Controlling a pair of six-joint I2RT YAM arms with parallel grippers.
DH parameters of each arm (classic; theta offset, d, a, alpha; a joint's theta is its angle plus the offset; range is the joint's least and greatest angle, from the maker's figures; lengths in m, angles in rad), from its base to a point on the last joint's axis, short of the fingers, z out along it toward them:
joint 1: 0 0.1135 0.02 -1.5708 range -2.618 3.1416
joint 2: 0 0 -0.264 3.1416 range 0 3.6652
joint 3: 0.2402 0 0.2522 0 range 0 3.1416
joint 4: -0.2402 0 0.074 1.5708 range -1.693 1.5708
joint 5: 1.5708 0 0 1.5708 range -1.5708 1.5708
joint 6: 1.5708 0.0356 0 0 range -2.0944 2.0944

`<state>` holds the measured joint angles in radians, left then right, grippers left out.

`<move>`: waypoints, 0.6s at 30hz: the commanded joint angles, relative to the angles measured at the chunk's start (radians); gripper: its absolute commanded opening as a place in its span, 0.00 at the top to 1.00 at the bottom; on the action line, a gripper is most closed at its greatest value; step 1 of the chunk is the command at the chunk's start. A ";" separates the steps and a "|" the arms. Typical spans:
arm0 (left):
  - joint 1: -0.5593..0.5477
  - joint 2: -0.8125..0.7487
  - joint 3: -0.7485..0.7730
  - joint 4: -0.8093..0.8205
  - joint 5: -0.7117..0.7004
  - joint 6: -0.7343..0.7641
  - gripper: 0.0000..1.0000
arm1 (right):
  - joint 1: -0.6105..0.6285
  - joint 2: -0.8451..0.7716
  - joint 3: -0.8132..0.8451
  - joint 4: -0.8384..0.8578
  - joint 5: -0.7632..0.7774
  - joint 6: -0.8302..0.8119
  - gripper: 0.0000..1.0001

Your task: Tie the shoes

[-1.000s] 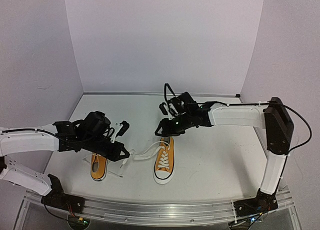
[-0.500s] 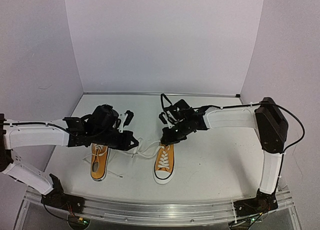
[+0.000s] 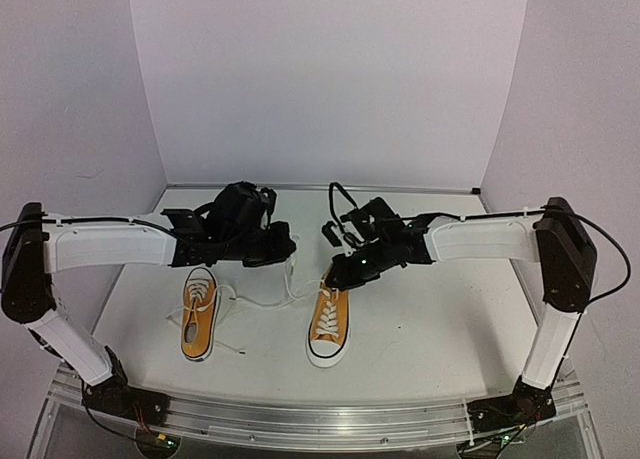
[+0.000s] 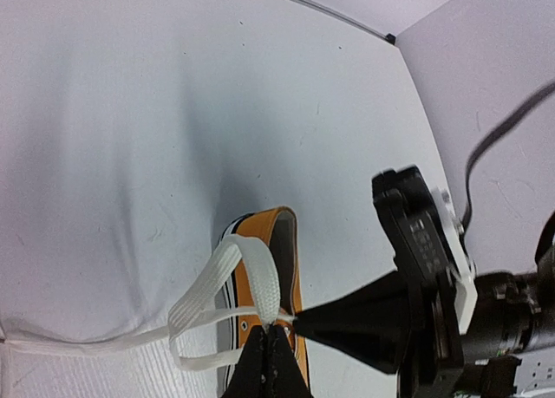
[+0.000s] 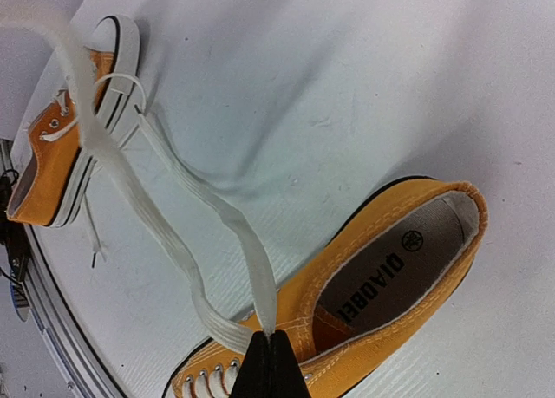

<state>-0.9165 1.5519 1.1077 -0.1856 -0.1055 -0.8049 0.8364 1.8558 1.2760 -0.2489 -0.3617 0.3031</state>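
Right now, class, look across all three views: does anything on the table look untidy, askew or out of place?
Yes: both shoes are untied. The left shoe trails a loose lace end on the table, and the right shoe's lace sprawls across toward it, pinched by the left end effector and right end effector.

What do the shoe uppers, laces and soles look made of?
By look only: uppers seem to be matte orange woven fabric, likely canvas, with visible rows of stitching. The laces are flat white woven tape, perhaps cotton or polyester, since they drape limply and fold flat. The soles are a smooth white band with a dark stripe, probably rubber.
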 commanded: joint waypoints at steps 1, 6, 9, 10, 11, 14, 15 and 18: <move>0.008 0.081 0.090 0.048 -0.051 -0.079 1.00 | 0.006 -0.046 -0.032 0.057 -0.042 -0.020 1.00; 0.008 0.163 0.139 0.062 -0.056 -0.127 1.00 | 0.006 -0.076 -0.064 0.083 -0.052 -0.025 1.00; 0.008 0.201 0.162 0.073 -0.061 -0.152 1.00 | 0.007 -0.091 -0.080 0.096 -0.056 -0.032 1.00; 0.008 0.213 0.168 0.077 -0.057 -0.159 1.00 | 0.007 -0.093 -0.084 0.100 -0.059 -0.034 1.00; 0.008 0.224 0.175 0.082 -0.053 -0.166 1.00 | 0.007 -0.095 -0.087 0.103 -0.062 -0.035 1.00; 0.008 0.261 0.192 0.103 -0.032 -0.186 1.00 | 0.006 -0.099 -0.093 0.112 -0.075 -0.041 1.00; 0.007 0.271 0.195 0.108 -0.023 -0.192 1.00 | 0.007 -0.101 -0.095 0.115 -0.077 -0.041 1.00; 0.005 0.295 0.207 0.113 -0.006 -0.209 1.00 | 0.007 -0.109 -0.104 0.126 -0.081 -0.042 1.00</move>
<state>-0.9108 1.8193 1.2597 -0.1214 -0.1297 -0.9734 0.8366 1.8024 1.1864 -0.1671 -0.4196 0.2801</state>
